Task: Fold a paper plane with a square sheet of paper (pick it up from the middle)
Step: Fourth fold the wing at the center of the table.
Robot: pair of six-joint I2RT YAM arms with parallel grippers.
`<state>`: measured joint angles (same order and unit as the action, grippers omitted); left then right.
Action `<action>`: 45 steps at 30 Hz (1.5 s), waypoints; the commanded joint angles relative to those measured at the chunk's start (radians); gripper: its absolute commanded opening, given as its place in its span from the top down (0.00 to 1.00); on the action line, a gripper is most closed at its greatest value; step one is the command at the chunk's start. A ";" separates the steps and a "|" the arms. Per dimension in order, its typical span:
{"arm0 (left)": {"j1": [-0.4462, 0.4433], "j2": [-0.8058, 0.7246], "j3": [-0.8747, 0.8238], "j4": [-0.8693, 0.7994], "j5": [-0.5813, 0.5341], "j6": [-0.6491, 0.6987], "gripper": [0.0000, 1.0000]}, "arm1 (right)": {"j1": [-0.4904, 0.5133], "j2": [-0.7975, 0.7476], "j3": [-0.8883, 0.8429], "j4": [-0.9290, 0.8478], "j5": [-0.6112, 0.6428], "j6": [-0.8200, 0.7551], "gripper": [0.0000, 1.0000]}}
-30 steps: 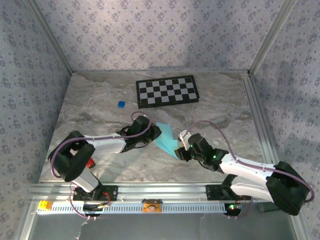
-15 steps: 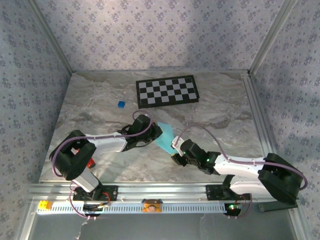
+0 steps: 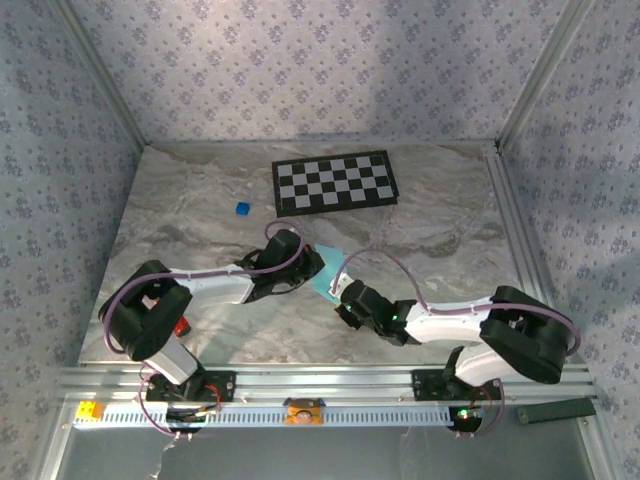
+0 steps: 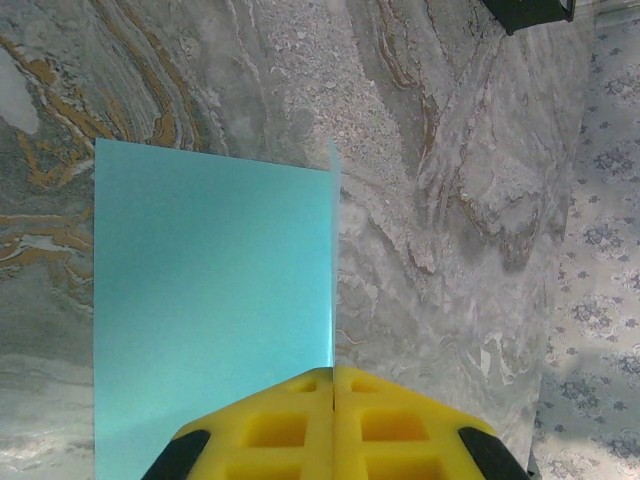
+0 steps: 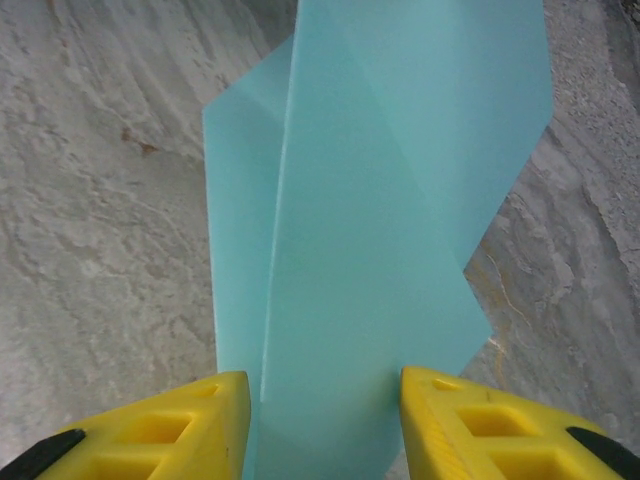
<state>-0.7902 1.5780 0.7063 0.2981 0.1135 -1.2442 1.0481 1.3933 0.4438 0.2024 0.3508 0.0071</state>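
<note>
Currently, nearside of the checkerboard [image 3: 335, 183]: left gripper [image 4: 333, 375] clamps an upright flap of the square sheet of paper [image 4: 210, 300]; right gripper [image 5: 325, 385], jaws parted, straddles it.

open table [image 3: 450, 225] right, checkerboard [image 3: 335, 183], cube [image 3: 241, 208] beyond

The folded light-blue square sheet of paper [image 3: 328, 271] is pinched at its upright flap by the left gripper [image 4: 333, 376] and is flanked by the parted fingers [image 5: 180, 420] of the right gripper [image 5: 325, 400].

Marbled grey tabletop [image 3: 200, 210]; floral lilac wallpaper walls [image 3: 300, 70].
</note>
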 commanded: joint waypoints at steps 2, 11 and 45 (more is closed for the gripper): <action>-0.001 -0.034 -0.004 -0.015 -0.024 -0.018 0.94 | 0.005 0.012 0.015 0.016 0.047 0.018 0.57; -0.001 -0.038 -0.005 -0.021 -0.027 -0.015 0.94 | 0.003 -0.008 0.006 0.019 0.009 0.049 0.64; 0.013 -0.047 -0.007 -0.041 -0.034 -0.017 0.88 | -0.039 0.037 0.012 0.038 -0.059 0.137 0.90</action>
<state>-0.7853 1.5623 0.7063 0.2817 0.0959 -1.2480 1.0157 1.4128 0.4438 0.2310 0.3073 0.1177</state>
